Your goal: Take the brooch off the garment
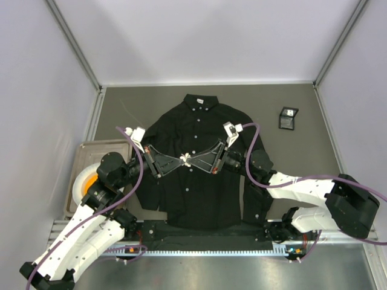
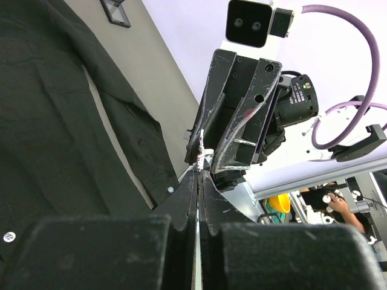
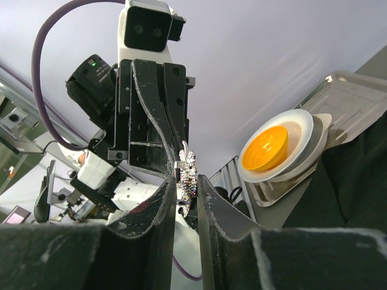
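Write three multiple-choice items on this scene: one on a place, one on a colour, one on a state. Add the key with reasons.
1. The box lies:
A) on the shirt
B) right of the shirt
C) left of the shirt

2. The bowl is:
A) orange
B) blue
C) green

3. The left end effector is:
A) wide open
B) shut
C) out of view

Key:
1 B, the top view shows it off the shirt, to its right.
2 A, the right wrist view shows it orange.
3 B, its fingers meet in the left wrist view.
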Tool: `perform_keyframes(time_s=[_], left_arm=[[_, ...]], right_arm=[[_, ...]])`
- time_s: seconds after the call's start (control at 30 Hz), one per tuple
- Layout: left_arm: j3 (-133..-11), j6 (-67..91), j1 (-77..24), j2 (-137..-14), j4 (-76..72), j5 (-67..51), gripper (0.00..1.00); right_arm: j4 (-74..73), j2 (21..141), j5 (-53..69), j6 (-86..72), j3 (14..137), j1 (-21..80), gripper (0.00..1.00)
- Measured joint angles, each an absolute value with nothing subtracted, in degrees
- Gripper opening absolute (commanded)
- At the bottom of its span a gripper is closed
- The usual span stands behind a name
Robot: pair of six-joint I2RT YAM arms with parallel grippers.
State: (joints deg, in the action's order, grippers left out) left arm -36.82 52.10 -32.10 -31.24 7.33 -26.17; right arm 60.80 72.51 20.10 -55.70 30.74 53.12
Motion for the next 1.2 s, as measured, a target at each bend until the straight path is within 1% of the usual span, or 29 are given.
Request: perform_keyframes(time_s=[0.17, 0.23, 0.47, 0.63, 0.67, 0.73, 0.87, 1.03, 1.13, 1.17, 1.2], left_arm=[[-37.6, 51.0, -32.1, -31.3, 8.3, -26.2, 0.0], [-37.8, 50.6, -32.1, -31.3, 8.5, -26.2, 0.0], [-38.3, 49.1, -32.0, -31.3, 10.1, -26.1, 0.0], [-38.6, 48.5, -32.0, -31.3, 10.6, -26.1, 0.0], [-38.6, 48.4, -32.0, -31.3, 10.7, -26.0, 0.0], [-38.6, 48.4, -32.0, -31.3, 10.7, -26.0, 0.0], [-38.7, 48.4, -32.0, -31.3, 10.9, -25.8, 0.0], [-39.3, 48.5, -32.0, -31.6, 11.6, -25.5, 0.0], [-39.7, 48.7, -32.0, -31.8, 11.6, -25.4, 0.0], [-39.8, 49.0, -32.0, -31.9, 11.7, -25.4, 0.0], [-40.0, 49.3, -32.0, -32.1, 11.8, -25.2, 0.0]], right_arm=[[60.8, 72.6, 20.1, -56.0, 30.8, 53.1, 0.17], [60.8, 72.6, 20.0, -56.2, 30.8, 53.1, 0.15], [60.2, 72.9, 19.6, -57.3, 30.9, 53.1, 0.11], [60.1, 73.0, 19.3, -57.7, 30.9, 53.2, 0.12], [60.2, 73.0, 19.3, -57.7, 30.9, 53.3, 0.16], [60.5, 73.0, 19.1, -57.6, 30.8, 53.3, 0.19], [60.6, 72.9, 18.2, -57.5, 30.2, 53.5, 0.32], [58.8, 71.1, 16.9, -55.9, 28.8, 53.5, 0.42], [56.6, 68.5, 16.3, -54.4, 27.9, 53.5, 0.51], [55.3, 67.3, 16.2, -53.3, 27.6, 53.5, 0.57], [53.6, 65.8, 16.1, -52.0, 27.4, 53.5, 0.59]])
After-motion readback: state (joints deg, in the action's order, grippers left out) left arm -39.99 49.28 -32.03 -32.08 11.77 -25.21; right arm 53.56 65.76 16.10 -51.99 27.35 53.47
